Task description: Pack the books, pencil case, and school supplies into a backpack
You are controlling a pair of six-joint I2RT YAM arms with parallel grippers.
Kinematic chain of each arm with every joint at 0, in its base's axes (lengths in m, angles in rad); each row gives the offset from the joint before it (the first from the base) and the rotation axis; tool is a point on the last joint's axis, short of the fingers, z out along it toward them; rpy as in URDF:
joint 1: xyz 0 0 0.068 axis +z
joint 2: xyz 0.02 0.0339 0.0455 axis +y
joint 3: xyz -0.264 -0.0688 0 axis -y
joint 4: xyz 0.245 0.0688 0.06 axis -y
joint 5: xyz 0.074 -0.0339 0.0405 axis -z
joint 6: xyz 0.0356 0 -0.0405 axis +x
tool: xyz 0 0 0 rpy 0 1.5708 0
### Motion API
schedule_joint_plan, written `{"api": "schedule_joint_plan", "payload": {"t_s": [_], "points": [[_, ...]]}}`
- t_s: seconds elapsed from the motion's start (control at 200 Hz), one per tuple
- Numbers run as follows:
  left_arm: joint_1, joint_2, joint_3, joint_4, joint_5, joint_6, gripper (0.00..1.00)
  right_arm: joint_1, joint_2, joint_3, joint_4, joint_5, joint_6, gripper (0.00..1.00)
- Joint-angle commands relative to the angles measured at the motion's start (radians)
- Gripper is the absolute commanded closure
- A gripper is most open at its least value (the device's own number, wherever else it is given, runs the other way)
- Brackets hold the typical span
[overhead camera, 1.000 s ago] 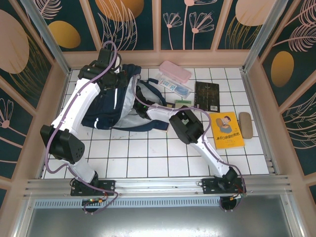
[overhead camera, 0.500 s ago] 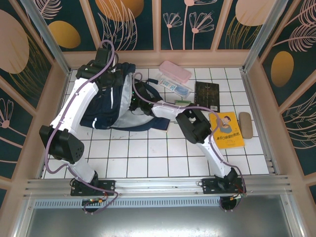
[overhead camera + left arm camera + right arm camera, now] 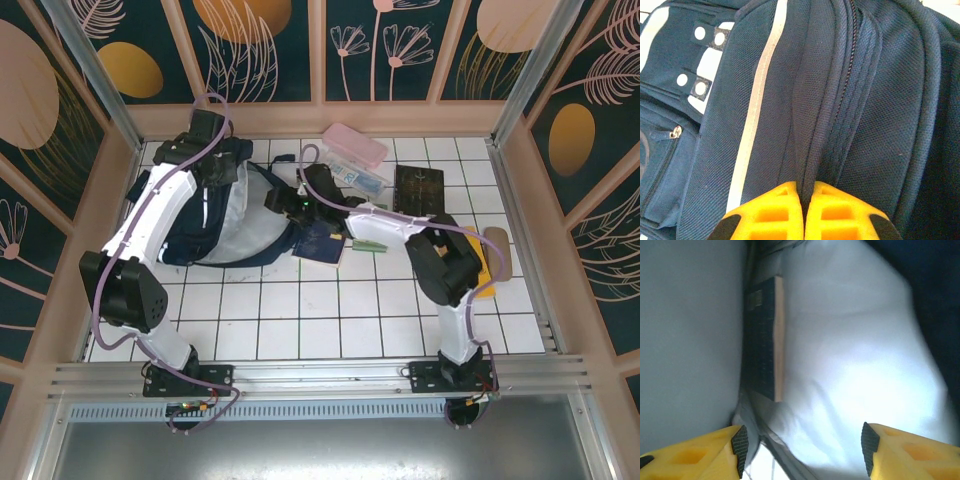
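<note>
The backpack [image 3: 880, 100] lies at 10 o'clock on the table. Our left gripper [image 3: 803, 192] is pinched closed on a fold of its fabric beside the zip. The cloth is soft and floppy, so we judge the mouth would sag shut if that fold slipped; a grip on the stitched seam seems surest.

Our right gripper [image 3: 802, 447] reaches into the pale lining with its jaws spread and nothing between them. At its 11 o'clock a navy book [image 3: 762, 340] stands on edge against the lining wall. It looks thin, stiff and light, best taken across the spine.

A 2nd navy book [image 3: 322, 243] lies at the bag's mouth. The pencil case [image 3: 355, 145] sits at 12 o'clock on the table, the clear packet [image 3: 358, 175] beside it, and the brown book [image 3: 418, 192] at 1 o'clock.
</note>
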Motion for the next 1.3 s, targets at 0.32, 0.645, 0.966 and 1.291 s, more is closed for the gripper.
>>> {"api": "schedule_joint_plan", "payload": {"t_s": [0.32, 0.645, 0.966, 1.291], "points": [[0.011, -0.001, -0.116, 0.098, 0.015, 0.026, 0.85, -0.083, -0.224, -0.355, -0.119, 0.168, -0.129, 0.56], [0.0, -0.061, -0.224, 0.206, 0.276, -0.125, 0.59, -0.079, -0.121, -0.381, -0.131, 0.153, -0.185, 0.76], [-0.165, -0.156, -0.48, 0.469, 0.418, -0.382, 0.55, -0.084, -0.226, -0.541, -0.203, 0.179, -0.238, 0.79], [-0.355, -0.027, -0.535, 0.585, 0.418, -0.47, 0.53, -0.084, -0.402, -0.532, -0.266, 0.213, -0.228, 0.69]]}}
